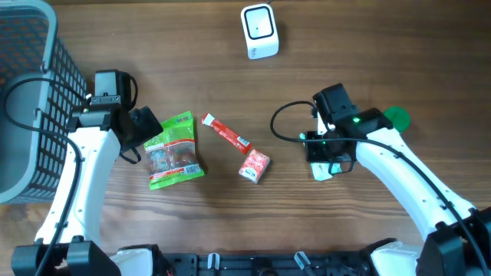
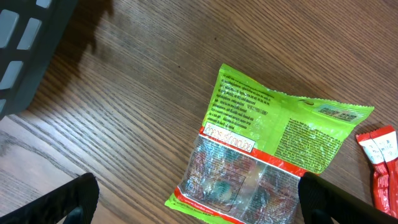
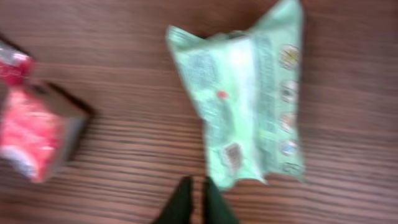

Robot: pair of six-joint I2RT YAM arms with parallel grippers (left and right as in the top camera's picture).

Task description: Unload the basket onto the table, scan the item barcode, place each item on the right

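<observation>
A white scanner (image 1: 258, 31) stands at the table's far edge. A green candy bag (image 1: 174, 151) lies at the left, and in the left wrist view this bag (image 2: 267, 137) shows its printed back. My left gripper (image 1: 147, 132) hangs open just above it, its fingers (image 2: 74, 200) spread wide on either side of the bag's clear end. A pale green packet (image 3: 249, 93) lies flat under my right gripper (image 1: 326, 157). That gripper (image 3: 198, 199) is shut with nothing between its fingers, its tips at the packet's near corner. I can make out a barcode on the candy bag.
A red stick pack (image 1: 226, 134) and a small red box (image 1: 254, 165) lie between the arms. A grey mesh basket (image 1: 31, 100) fills the left edge. A green object (image 1: 397, 117) sits behind the right arm. The right wrist view is blurred.
</observation>
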